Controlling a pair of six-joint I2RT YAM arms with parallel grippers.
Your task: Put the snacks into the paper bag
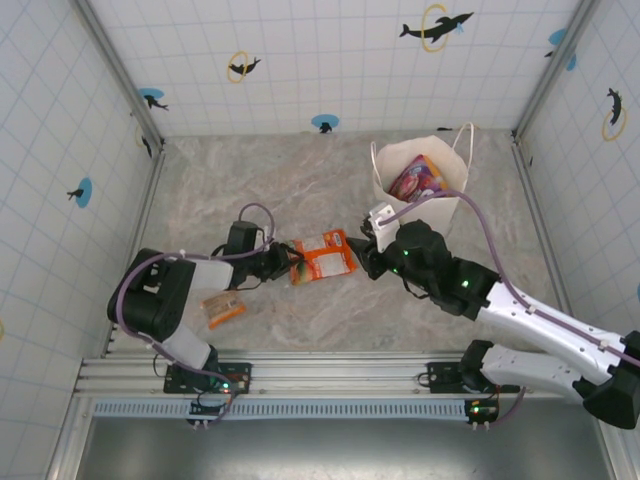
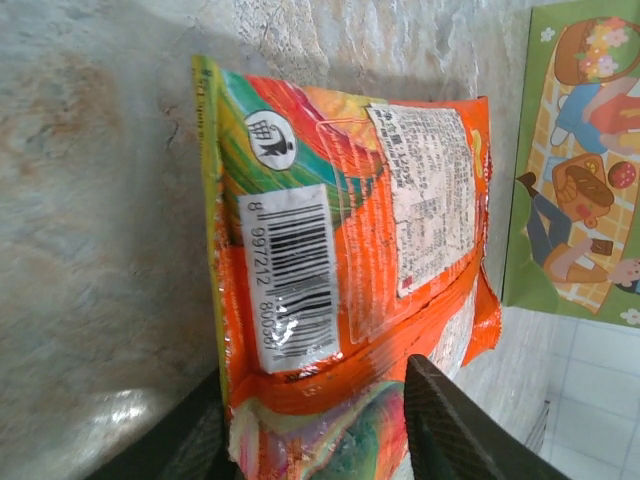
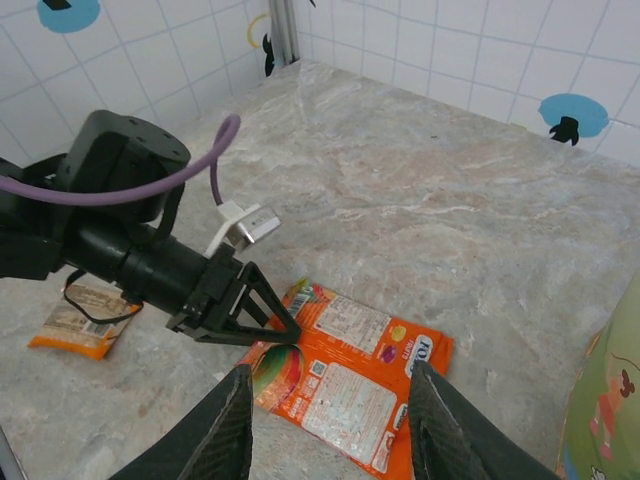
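- Glossy orange snack packet [image 1: 323, 257]: lies mid-counter between the two tools, left of the bag and apart from it.
- Left wrist view shows its back face: white barcode label, white block of small print, round bin logo, green-yellow stripe along one edge. The end nearest the fingers is crumpled.
- Left tool [image 1: 290, 263]: closing on the packet's left end, packet between its fingers [image 2: 450, 430].
- Right tool [image 3: 330, 420]: jaws spread, holding nothing, hovering above the packet's right end.
- White paper carrier bag [image 1: 440, 205] with cartoon picnic print: stands upright, mouth open, at the far right of the marbled grey counter [image 1: 300, 180].
- Pink-purple packet [image 1: 418, 180]: inside the bag, visible through the mouth.
- Slim orange bar wrapper [image 1: 222, 310]: flat on the counter near the left arm's base, well apart from the bag.
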